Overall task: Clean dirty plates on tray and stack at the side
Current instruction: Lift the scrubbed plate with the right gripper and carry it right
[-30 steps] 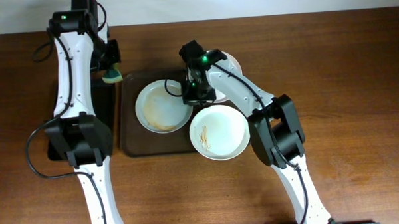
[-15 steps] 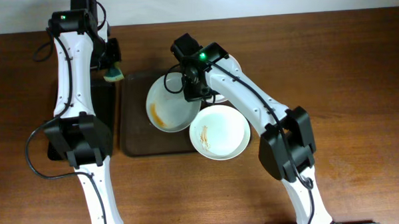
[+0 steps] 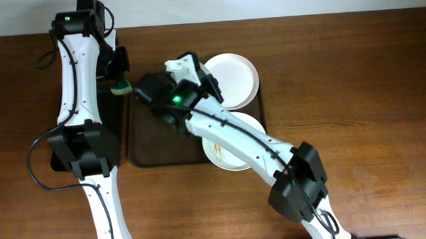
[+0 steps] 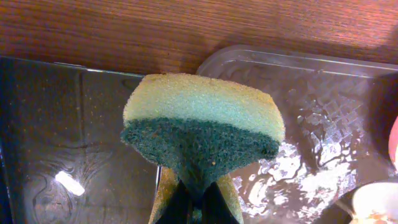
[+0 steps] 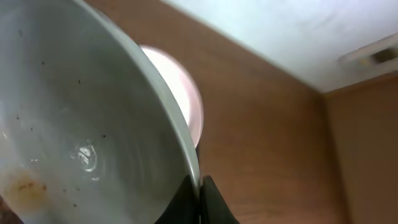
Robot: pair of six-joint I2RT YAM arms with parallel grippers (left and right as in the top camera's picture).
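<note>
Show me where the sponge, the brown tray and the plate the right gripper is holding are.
sponge [image 4: 202,106], left wrist view, on its yellow foam layer.
tray [image 3: 151,146], overhead view, on its bare floor, left side.
held plate [image 5: 74,124], right wrist view, on its broad face.

This looks like a robotics lab bench set up as a dishwashing corner. A left arm [image 3: 80,67] and a right arm [image 3: 231,139], both white and black, stand on a bare wooden table [image 3: 354,93]. A loose black cable [image 3: 31,158] loops beside the left one, and a green status light [image 3: 175,101] glows on the right one. The kitchen things are few. A sponge [image 4: 202,124] is pinched in the left jaws above a glossy black tray [image 4: 62,124], and a white plate [image 5: 74,124] is clamped in the right jaws. Beyond the right jaws lies a plain pale surface [image 5: 267,31].
</note>
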